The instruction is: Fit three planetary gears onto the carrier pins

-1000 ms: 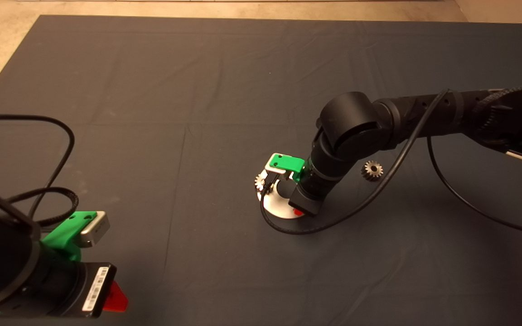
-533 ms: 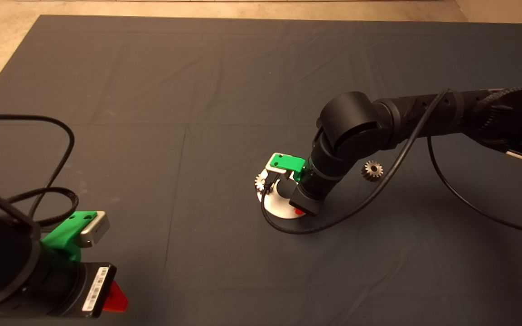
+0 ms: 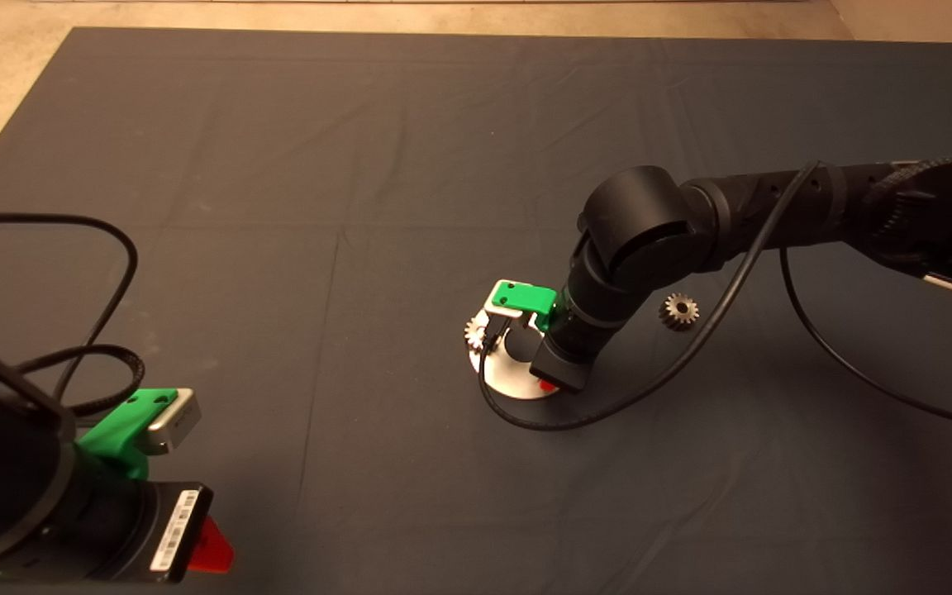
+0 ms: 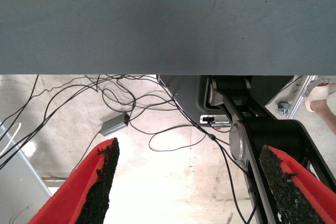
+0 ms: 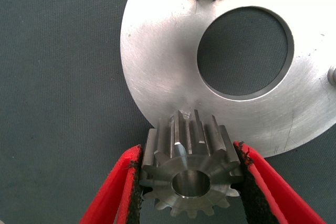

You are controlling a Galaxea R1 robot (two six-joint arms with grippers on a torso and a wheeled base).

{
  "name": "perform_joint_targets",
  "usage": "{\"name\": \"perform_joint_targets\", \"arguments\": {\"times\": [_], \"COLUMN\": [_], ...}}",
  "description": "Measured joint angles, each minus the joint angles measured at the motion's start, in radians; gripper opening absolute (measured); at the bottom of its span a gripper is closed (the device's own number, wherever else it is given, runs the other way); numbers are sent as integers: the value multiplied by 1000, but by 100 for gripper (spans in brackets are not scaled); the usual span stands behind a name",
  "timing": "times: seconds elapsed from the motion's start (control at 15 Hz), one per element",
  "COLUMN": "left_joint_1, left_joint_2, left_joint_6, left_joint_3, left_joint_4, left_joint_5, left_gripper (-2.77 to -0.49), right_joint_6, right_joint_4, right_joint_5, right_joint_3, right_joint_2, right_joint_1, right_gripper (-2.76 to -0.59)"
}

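dark grey mat (image 3: 278,165) covers the table. right gripper (image 5: 186,182) pinches 1 small silver-grey spur gear (image 5: 189,169) betw. its red fingers (image 5: 113,192), over the edge of the flat round silver disc w/ big centre hole (image 5: 163,66). 2nd gear (image 3: 474,333) sits on the disc's far rim; 3rd gear (image 3: 678,311) lies on the mat, apart. 1 pin (image 5: 332,75) shows at the disc's edge. left gripper (image 4: 186,182) parked lower left, fingers spread, holding nothing.

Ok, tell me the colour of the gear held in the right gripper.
Silver-grey metal; the gear shows best in the right wrist view, clamped in the right gripper.

A dark mat (image 3: 360,165) covers the table; beyond it, cables (image 4: 131,114) and a grey box (image 4: 114,125) lie on pale floor (image 4: 168,182).
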Motion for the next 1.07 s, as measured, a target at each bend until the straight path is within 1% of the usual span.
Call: {"name": "perform_joint_targets", "arguments": {"times": [0.33,0.67,1.07], "left_joint_1": [0,0,3], "left_joint_2": [0,0,0], "left_joint_6": [0,0,0], "left_joint_3": [0,0,0], "left_joint_4": [0,0,0], "left_joint_5": [0,0,0], "left_gripper": [-137,-137,-137], "right_joint_6": [-16,-20,-23], "right_joint_4": [-1,-2,-7], "right_joint_5": [0,0,0], "right_joint_3": [0,23,29], "right_joint_2": [3,3,5], "right_joint_1": [0,0,0], "right_gripper": [-224,-224,-224]}}
